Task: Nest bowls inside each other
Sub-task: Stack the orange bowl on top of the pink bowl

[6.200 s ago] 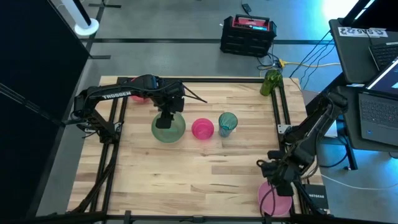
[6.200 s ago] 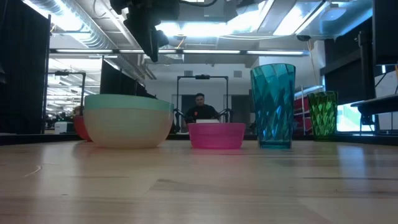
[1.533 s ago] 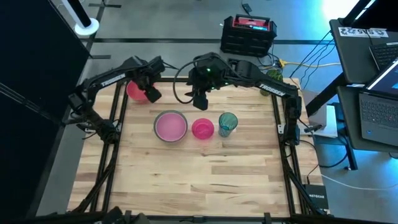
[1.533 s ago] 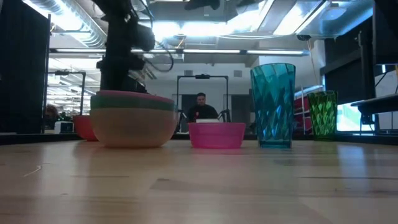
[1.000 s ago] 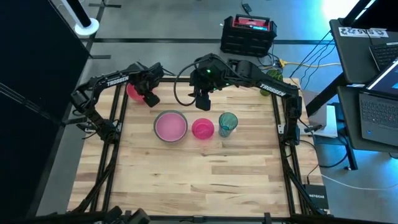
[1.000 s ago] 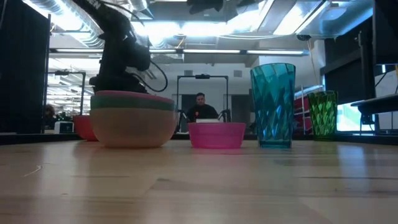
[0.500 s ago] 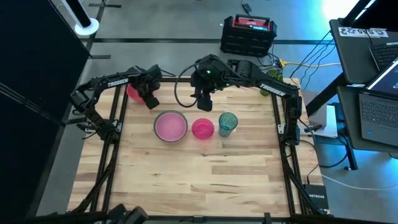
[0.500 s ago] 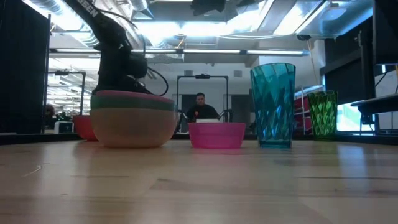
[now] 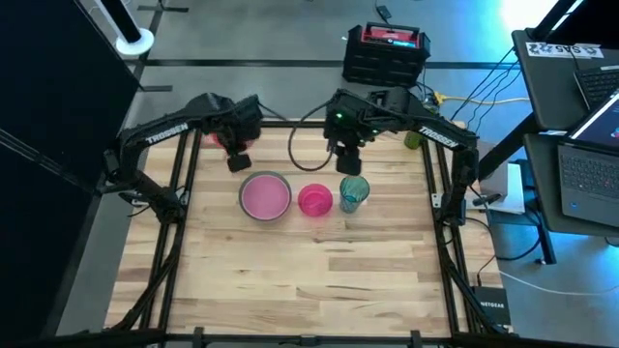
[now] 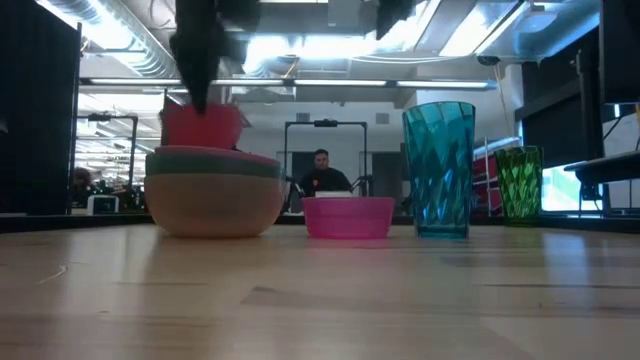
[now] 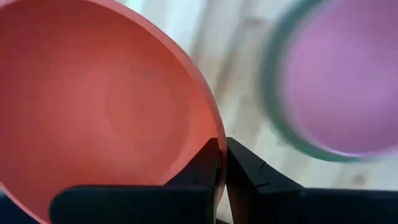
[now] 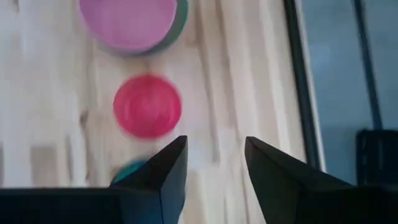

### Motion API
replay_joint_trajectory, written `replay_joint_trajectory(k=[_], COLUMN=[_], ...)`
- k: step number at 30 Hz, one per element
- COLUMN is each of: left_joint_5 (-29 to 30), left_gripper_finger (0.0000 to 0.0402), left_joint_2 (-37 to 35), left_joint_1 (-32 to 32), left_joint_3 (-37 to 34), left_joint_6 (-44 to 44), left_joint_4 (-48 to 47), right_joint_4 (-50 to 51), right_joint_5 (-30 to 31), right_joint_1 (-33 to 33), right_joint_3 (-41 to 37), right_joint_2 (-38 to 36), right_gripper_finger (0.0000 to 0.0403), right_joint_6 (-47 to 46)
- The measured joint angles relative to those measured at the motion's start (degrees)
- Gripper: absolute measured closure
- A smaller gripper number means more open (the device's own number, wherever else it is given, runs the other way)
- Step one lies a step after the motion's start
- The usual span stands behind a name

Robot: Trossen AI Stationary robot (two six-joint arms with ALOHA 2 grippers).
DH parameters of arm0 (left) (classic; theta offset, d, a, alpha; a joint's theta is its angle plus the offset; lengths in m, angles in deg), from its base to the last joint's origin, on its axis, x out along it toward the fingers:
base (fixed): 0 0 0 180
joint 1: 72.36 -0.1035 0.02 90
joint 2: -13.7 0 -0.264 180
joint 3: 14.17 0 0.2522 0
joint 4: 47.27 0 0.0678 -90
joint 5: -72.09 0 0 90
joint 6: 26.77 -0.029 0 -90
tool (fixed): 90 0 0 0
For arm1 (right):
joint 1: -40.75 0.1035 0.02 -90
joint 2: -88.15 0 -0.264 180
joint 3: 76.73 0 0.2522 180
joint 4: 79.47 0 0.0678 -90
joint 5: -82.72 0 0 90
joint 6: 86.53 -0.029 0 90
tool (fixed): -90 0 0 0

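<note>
"trossen"-marked left arm fingers pinch the coral bowl; right fingers gape empty.

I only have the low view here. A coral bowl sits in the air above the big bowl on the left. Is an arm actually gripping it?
Observer: Yes. The left wrist view shows the left tool shut on the coral bowl, pinching its rim.
Operator: Where is the right arm?
Observer: From above, the right tool hangs over the table near the teal cup and the magenta bowl, open with nothing in it.
Operator: Is that big bowl a single bowl?
Observer: No. The high view shows a pink bowl nested inside the green bowl.
</note>
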State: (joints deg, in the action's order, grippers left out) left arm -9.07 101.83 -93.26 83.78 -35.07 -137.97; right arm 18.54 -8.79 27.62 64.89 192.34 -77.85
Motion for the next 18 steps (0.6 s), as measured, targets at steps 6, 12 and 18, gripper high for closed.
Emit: replay_joint_trajectory(k=[6,12,18], left_joint_5=[-0.5,-1.3,-1.3], left_gripper_finger=[0.0401,0.0401,0.0401], left_joint_2=[-0.6,1.9,9.2], left_joint_1=[13.2,24.4,27.5], left_joint_3=[8.3,8.4,8.4], left_joint_6=[3.2,11.8,14.2], left_joint_4=[-7.5,-5.2,-2.9], right_joint_4=[5.6,5.8,5.9], right_joint_5=[-1.7,-2.0,-2.6], right_joint_1=[-0.3,0.4,0.4], right_joint_3=[-1.9,-8.4,-12.4], right_joint_2=[-3.5,-9.2,-12.7], right_gripper_finger=[0.0256,0.0256,0.0256], right_joint_6=[-2.6,-2.7,-2.8])
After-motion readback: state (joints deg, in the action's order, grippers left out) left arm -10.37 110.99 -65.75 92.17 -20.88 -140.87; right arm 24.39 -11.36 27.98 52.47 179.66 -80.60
